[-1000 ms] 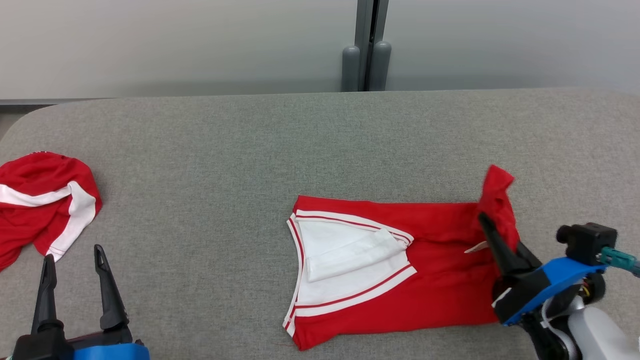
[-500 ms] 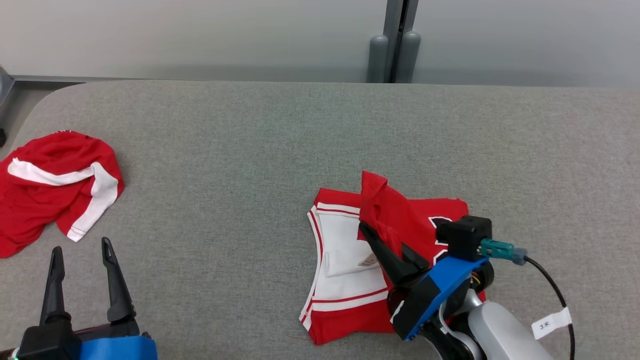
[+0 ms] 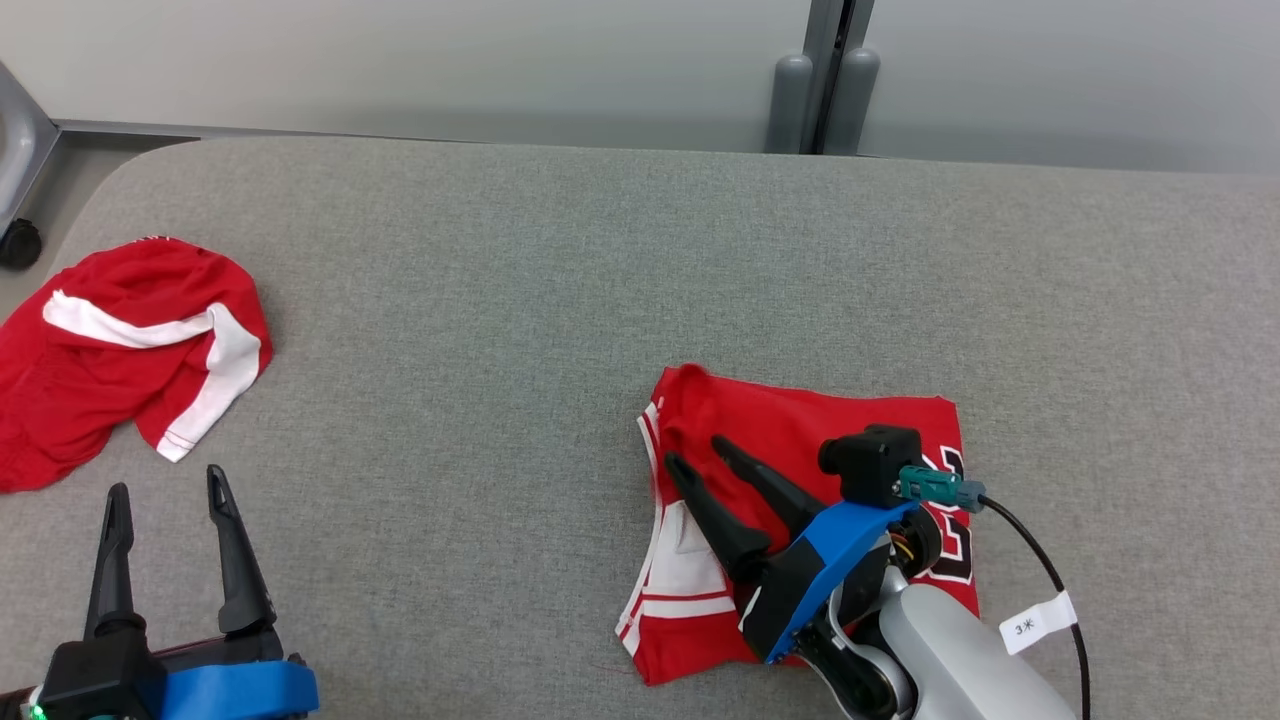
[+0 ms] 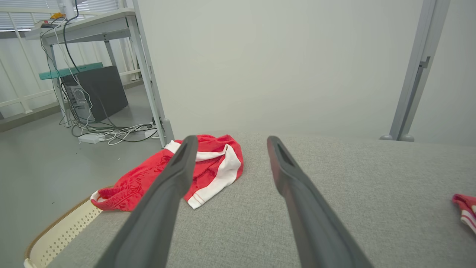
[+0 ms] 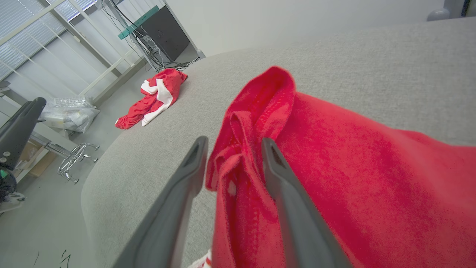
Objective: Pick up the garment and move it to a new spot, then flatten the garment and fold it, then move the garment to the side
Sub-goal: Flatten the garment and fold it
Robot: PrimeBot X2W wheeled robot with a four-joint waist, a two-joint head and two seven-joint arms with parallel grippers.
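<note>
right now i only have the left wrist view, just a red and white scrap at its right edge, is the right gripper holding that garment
observer: no. The right gripper has its fingers apart above the folded red jersey; a bunched red edge lies loose between them.
operator: folded how
observer: the red layer lies over the top, so only a white panel with red stripes peeks out at the jersey's left edge.
operator: where on the table
observer: right of the middle of the grey fabric-covered table, near its front edge, well apart from the crumpled red and white garment at the left end.
</note>
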